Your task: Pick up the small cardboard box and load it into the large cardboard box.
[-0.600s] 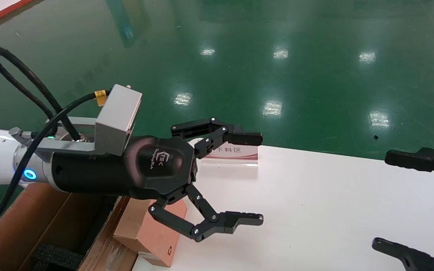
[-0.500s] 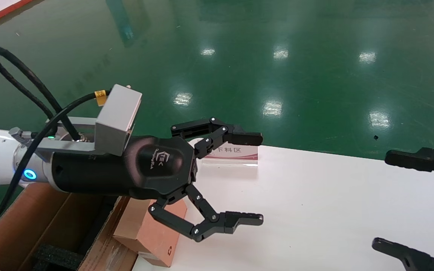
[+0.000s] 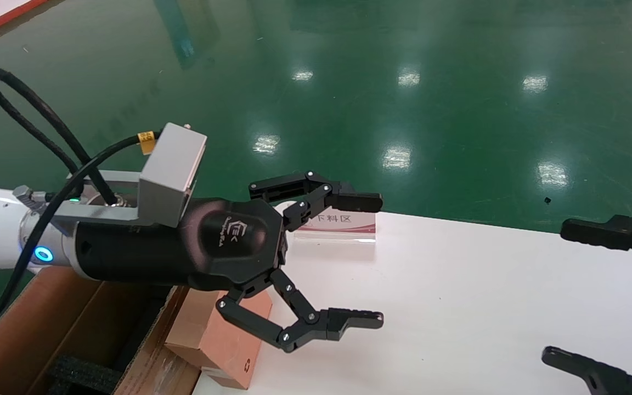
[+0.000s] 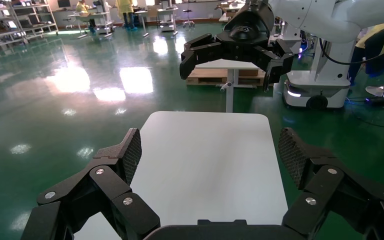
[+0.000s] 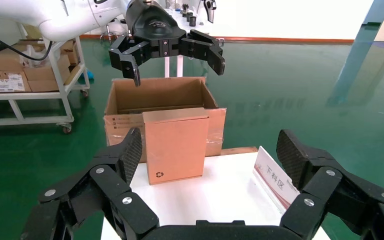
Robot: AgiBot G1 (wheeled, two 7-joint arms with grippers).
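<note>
Head view | large cardboard box: black foam | small cardboard box outside | left gripper, right gripper spread, empty

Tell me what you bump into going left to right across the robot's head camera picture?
Large cardboard box → small cardboard box → left gripper, fingers open → red-and-white sign → right gripper, fingers open, at the right edge.
</note>
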